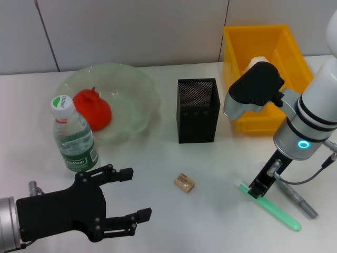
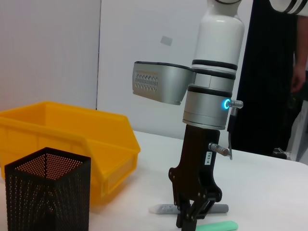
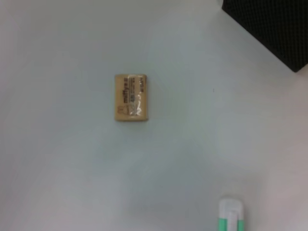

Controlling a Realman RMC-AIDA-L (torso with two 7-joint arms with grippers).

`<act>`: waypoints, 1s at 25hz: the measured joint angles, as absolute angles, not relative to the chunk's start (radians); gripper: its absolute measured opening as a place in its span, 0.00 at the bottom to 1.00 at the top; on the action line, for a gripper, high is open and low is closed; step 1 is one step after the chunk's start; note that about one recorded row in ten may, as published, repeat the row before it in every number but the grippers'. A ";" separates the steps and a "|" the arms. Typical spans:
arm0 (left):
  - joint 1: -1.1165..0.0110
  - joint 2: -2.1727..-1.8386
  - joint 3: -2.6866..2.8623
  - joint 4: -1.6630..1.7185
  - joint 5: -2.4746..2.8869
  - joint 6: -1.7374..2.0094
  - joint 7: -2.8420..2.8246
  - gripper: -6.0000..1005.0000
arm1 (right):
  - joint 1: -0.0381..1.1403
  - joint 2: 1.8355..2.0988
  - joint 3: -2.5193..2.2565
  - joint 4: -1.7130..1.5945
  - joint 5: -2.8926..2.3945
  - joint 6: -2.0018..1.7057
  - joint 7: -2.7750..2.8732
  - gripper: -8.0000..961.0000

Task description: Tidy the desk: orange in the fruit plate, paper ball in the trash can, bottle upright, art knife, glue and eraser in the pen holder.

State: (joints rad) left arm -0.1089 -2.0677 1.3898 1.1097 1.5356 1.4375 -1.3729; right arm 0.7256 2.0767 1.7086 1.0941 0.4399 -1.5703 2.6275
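Nearest the robot, the left gripper (image 1: 129,194) is hovering well above the white table (image 1: 158,163) at its front left corner, its black fingers spread wide and holding nothing. On the other side, the right arm is reaching straight down, its gripper (image 1: 257,190) pressing onto the far end of one mint-green pen-shaped tool (image 1: 271,208); its fingertips are meeting on that end, though whether they are truly clamping it is hard to tell. Just beside the tool, one grey marker-like stick (image 1: 297,199) is lying flat. Between the two grippers, one tan eraser (image 1: 184,183) is lying alone on the table. Farther back, one water bottle (image 1: 73,137) is standing upright, just in front of the fruit plate (image 1: 139,87), where one orange (image 1: 92,109) is sitting inside. One black mesh pen holder (image 1: 197,110) is standing mid-table, apart from the eraser. Farthest, one yellow trash can (image 1: 287,45) is holding one white paper ball (image 1: 253,63), partly hidden by the right arm.
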 joint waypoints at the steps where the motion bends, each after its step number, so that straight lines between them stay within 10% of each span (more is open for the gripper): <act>1: -0.109 -2.068 1.390 1.109 1.535 1.438 -1.373 0.86 | 0.726 2.077 1.708 1.094 0.440 -1.570 2.628 0.19; 25: -0.109 -2.068 1.390 1.109 1.534 1.442 -1.373 0.86 | 0.725 2.077 1.700 1.128 0.445 -1.575 2.628 0.01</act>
